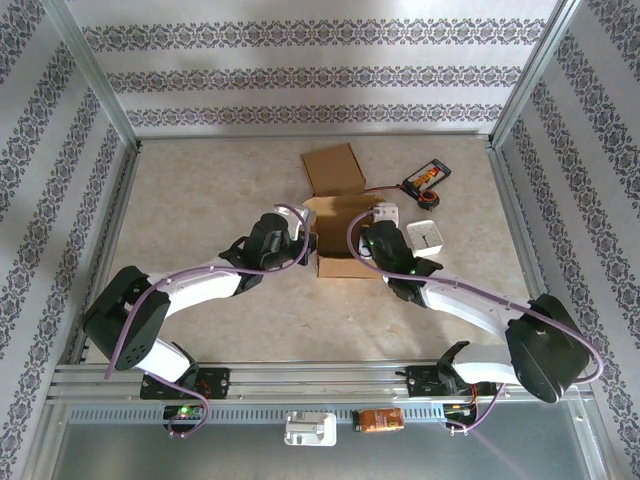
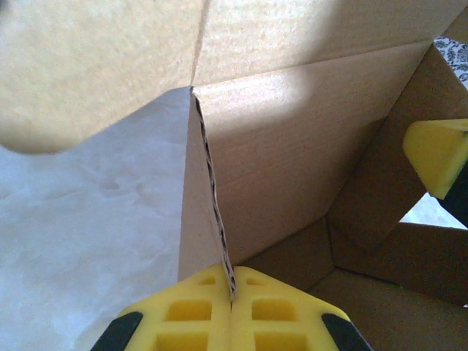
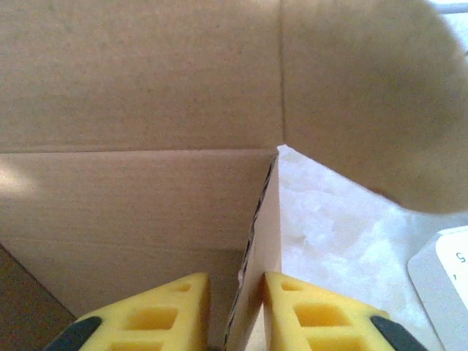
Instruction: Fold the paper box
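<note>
- Box sits mid-surface, half-erected, lid flap raised behind.
- Left gripper jaws clamped on left wall edge.
- Right gripper jaws straddle right wall; contact unclear.
- Side and lid folds remain, I'd judge.

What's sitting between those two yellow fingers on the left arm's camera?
The cardboard box's side wall. In the left wrist view the left gripper pinches its raw corrugated edge, fingers closed from both sides. The overhead view shows that gripper at the box's left side.
</note>
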Tool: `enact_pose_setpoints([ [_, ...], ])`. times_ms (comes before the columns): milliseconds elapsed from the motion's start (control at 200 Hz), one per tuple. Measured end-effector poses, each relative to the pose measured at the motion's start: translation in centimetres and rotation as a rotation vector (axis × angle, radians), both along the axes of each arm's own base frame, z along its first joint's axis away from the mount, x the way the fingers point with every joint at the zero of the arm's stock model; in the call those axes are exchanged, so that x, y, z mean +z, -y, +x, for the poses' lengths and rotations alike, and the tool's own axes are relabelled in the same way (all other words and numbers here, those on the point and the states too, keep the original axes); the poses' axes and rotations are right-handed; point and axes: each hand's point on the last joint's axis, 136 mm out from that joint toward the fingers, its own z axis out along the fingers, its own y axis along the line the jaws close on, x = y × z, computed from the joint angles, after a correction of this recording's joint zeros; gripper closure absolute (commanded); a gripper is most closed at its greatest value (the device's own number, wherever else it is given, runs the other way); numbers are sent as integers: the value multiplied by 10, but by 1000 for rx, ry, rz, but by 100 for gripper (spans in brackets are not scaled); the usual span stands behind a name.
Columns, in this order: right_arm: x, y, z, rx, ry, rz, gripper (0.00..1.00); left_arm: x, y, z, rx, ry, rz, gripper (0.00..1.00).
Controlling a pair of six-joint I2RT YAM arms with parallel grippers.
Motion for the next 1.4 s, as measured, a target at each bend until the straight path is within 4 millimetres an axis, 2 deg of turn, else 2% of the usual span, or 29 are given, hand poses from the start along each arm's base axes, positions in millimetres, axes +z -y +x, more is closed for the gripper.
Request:
enact_pose_setpoints([
  [135,11,1,-9,26,14,16,36,3,8,-7,-21,6,-7,99],
  [250,44,4,-21,58,73,67,8,6,12,-10,-40,16,-8,98],
  [310,61,8,-29,79,108,78,2,8,13,-12,-51,25,-4,98],
  [415,89,24,-41,96,160,60,2,10,16,-14,-76,40,2,98],
  [500,110,38,-42,97,202,18,2,12,18,-17,-94,52,6,98],
  [595,130,46,-45,145,252,-74,2,13,21,-19,-115,65,12,98],
  [675,139,40,-50,249,278,-180,4,14,23,-20,-130,75,15,98],
  [844,146,6,-65,576,262,-374,4,15,25,-22,-144,86,22,98],
  [944,142,-8,-62,673,200,-418,6,15,25,-22,-147,92,26,98],
  [1114,110,-13,-49,731,20,-484,14,16,25,-21,-151,101,27,98],
  [1224,95,-8,-47,746,-55,-516,28,16,25,-21,-151,102,26,98],
  [1399,90,-7,-46,775,-92,-547,58,17,25,-22,-152,103,25,98],
])
